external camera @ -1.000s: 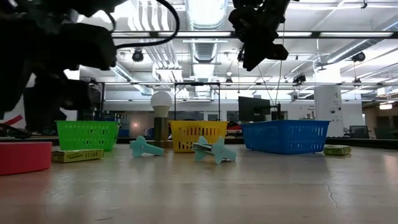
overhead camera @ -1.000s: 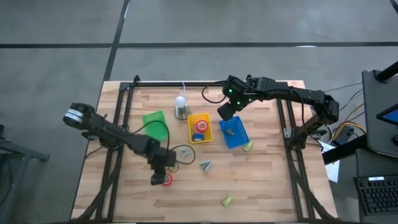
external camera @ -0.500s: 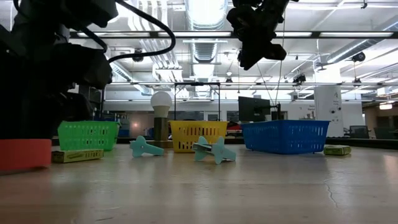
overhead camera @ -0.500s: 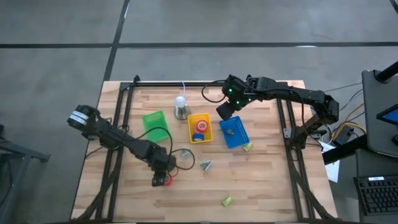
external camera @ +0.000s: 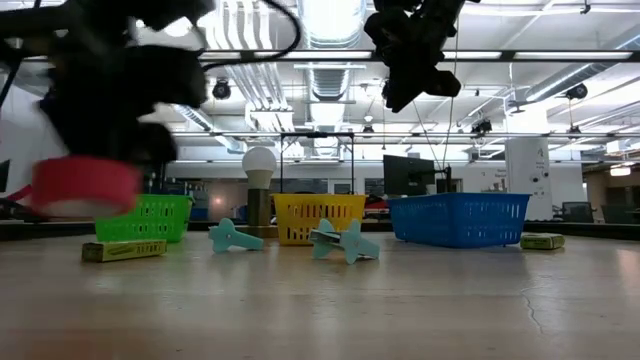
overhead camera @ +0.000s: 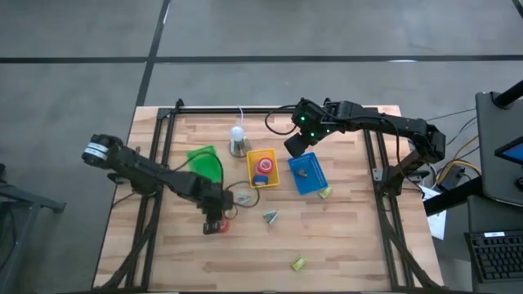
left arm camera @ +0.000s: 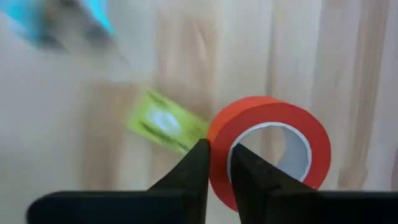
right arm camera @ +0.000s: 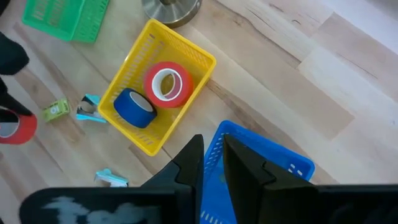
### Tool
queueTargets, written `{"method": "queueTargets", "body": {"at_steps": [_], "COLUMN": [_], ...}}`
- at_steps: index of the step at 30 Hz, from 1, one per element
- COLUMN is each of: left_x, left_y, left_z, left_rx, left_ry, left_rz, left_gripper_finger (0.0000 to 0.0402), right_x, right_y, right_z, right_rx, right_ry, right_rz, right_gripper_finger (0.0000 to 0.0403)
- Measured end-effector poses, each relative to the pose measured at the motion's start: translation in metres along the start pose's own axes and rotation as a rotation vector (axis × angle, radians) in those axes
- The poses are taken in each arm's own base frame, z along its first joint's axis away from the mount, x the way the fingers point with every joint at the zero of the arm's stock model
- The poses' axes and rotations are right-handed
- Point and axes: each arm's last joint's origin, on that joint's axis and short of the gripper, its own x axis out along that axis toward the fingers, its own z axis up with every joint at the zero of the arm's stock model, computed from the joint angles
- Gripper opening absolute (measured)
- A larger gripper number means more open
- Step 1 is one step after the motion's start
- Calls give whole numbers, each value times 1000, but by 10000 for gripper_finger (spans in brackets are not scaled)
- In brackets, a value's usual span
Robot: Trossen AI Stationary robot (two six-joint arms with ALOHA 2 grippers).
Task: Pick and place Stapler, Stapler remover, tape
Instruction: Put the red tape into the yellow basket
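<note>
My left gripper (overhead camera: 215,223) is shut on a red tape roll (left arm camera: 267,149), which shows lifted off the wood in the low view (external camera: 85,187). The yellow basket (right arm camera: 205,59) holds a blue tape roll (right arm camera: 134,107) and another red one (right arm camera: 168,83). Two teal stapler removers (external camera: 235,236) (external camera: 345,241) lie on the table, and a small green stapler (external camera: 125,250) lies near them. My right gripper (overhead camera: 298,145) hangs above the gap between the yellow and blue baskets, fingers together and holding nothing. My left gripper pinches the red roll's wall (left arm camera: 219,155), one finger inside the ring's hole and one outside against the outer face. The fingers come from above, pointing down. The roll is lifted clear of the table and hangs at the fingertips.
A green basket (overhead camera: 204,161) stands left of the yellow one, and a blue basket (overhead camera: 308,174) to its right. A lamp with a white bulb (overhead camera: 238,140) stands behind them. More small green staplers lie at the front (overhead camera: 298,263) and beside the blue basket (overhead camera: 325,193).
My left gripper has come down over the red tape roll on the table and shut on its wall. It has then lifted the roll clear and carried it a little toward the far edge. My right arm has kept still.
</note>
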Motion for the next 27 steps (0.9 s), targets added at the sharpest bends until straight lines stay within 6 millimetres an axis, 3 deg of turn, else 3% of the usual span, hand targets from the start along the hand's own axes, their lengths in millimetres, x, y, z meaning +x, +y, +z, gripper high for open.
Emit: {"method": "queueTargets", "body": {"at_steps": [4, 10, 14, 21, 27], "left_x": [-29, -71, -84, -79, -56], "left_y": [10, 36, 57, 105, 136], "left_z": [17, 40, 57, 84, 88], "left_rx": [-28, -130, -179, -296, -394], "left_ry": [-163, -422, -566, -693, -620], "left_rz": [74, 265, 266, 215, 196], "left_gripper_finger": [67, 42, 45, 57, 54], "right_x": [0, 0, 1, 2, 2], "right_y": [0, 0, -1, 0, 0], "right_z": [0, 0, -1, 0, 0], "right_rx": [0, -2, -1, 5, 20], "right_ry": [1, 1, 2, 1, 0], "right_rz": [0, -1, -2, -2, -1], "right_gripper_finger": [58, 56, 52, 53, 54]}}
